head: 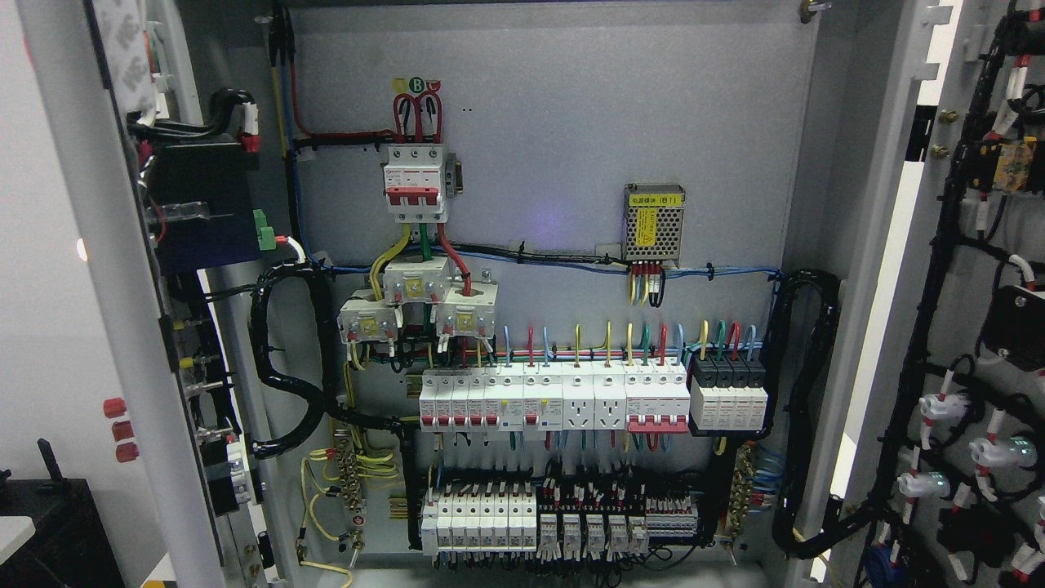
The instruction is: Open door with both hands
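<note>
There is one view only, from the robot's head. It faces straight into an open cabinet [555, 163] at close range, level with its middle. The left door [122, 327] fills the frame's left edge, the right door [963, 327] the right edge.

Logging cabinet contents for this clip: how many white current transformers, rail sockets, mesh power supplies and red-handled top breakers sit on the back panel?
white current transformers: 3
rail sockets: 2
mesh power supply: 1
red-handled top breaker: 1
Total: 7
</note>
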Motion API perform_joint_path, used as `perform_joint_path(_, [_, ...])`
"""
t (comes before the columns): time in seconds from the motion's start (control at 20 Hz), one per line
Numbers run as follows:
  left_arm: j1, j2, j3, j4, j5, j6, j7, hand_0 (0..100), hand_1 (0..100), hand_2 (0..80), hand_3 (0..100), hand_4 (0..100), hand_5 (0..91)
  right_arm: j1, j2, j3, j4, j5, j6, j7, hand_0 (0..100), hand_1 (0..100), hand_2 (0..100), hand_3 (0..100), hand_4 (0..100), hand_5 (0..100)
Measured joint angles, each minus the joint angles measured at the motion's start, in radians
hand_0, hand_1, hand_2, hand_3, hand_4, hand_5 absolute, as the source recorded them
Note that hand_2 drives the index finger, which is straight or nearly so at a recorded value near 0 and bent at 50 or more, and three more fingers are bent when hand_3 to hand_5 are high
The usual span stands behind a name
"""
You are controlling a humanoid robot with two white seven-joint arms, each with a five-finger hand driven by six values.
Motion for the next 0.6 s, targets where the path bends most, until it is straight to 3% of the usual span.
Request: perform_joint_path(0.6, [0.0,0.0,0.0,0.0,0.0,-0.005,0.0,0,0,0.0,0,3,0.0,-0.015,0.042,0.023,0.002,0.007,0.0,-0.007,0,0,0,0,0,0])
